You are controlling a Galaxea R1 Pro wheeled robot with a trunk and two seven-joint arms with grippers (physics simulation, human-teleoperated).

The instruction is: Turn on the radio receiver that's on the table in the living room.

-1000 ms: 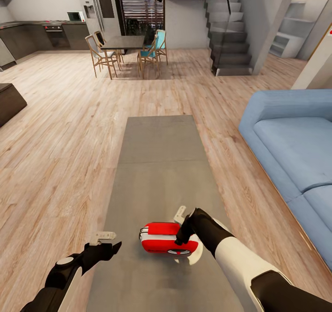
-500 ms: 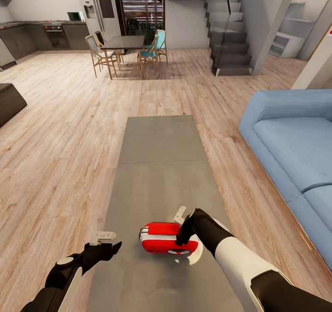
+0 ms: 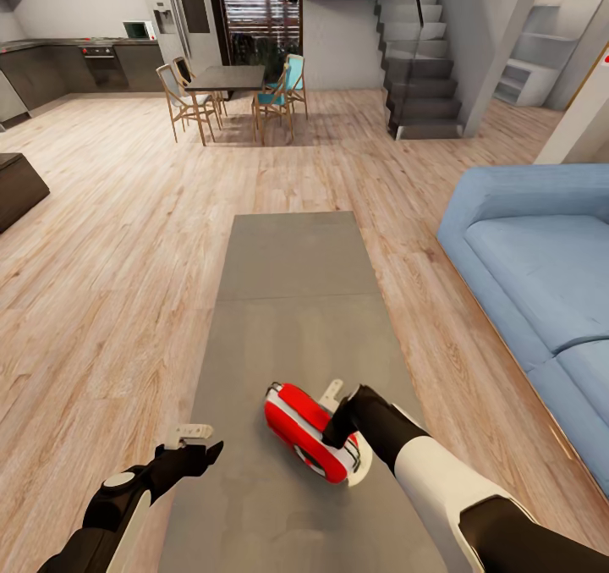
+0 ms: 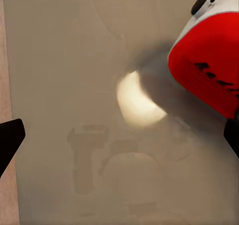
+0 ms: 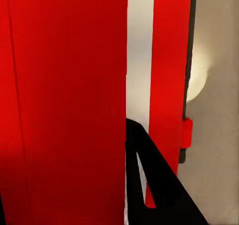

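Observation:
The red and white radio receiver [image 3: 303,427] is held diagonally just above the near end of the long grey table [image 3: 296,302]. My right gripper [image 3: 332,412] is closed on the radio's right part. A pale bracket on my right wrist sticks up beyond the radio. In the right wrist view a black finger [image 5: 149,185] rests against the radio receiver's [image 5: 64,85] glossy red face. My left gripper [image 3: 200,443] hovers open over the table's near left edge, apart from the radio. The left wrist view shows the radio [image 4: 211,70] over the table top [image 4: 59,60].
A light blue sofa [image 3: 541,268] runs along the table's right side. Light wood floor lies to the left, with a dark low cabinet [image 3: 17,185] at the left edge. Farther off stand a dark dining table with chairs [image 3: 224,78] and a staircase [image 3: 423,65].
The radio has swung from lying crosswise to a diagonal, its left end turning away from me. Neither arm has visibly shifted.

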